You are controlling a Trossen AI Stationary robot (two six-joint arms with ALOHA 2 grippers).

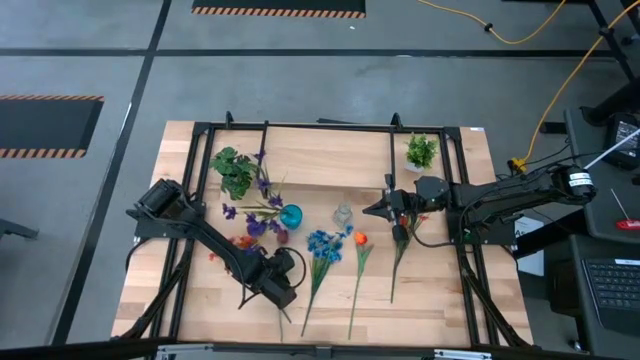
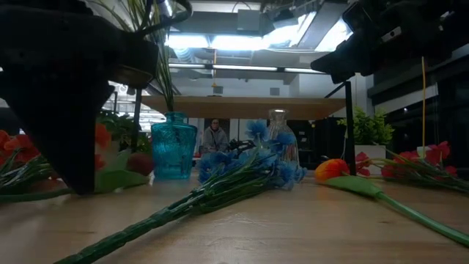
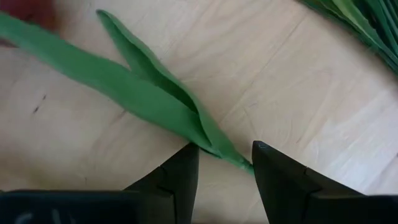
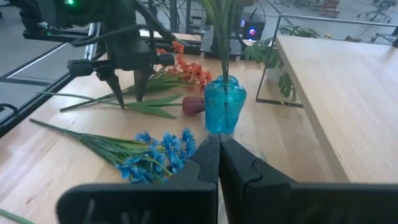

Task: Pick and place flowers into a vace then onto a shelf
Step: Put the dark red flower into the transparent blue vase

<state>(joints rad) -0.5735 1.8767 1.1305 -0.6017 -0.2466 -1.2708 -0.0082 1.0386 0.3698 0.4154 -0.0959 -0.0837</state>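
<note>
Left end effector (image 3: 225, 167), fingers apart, straddles a green flower stem (image 3: 155, 102) low on the worktop (image 1: 440, 300) near its front-left; right end effector (image 4: 219, 163) closed, mid-worktop.

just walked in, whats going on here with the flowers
The left gripper is open, down at the table around a green stem. The right gripper is shut, empty, hovering near the clear glass vase. The blue vase already holds stems; blue flowers and an orange bud lie on the table.
</note>
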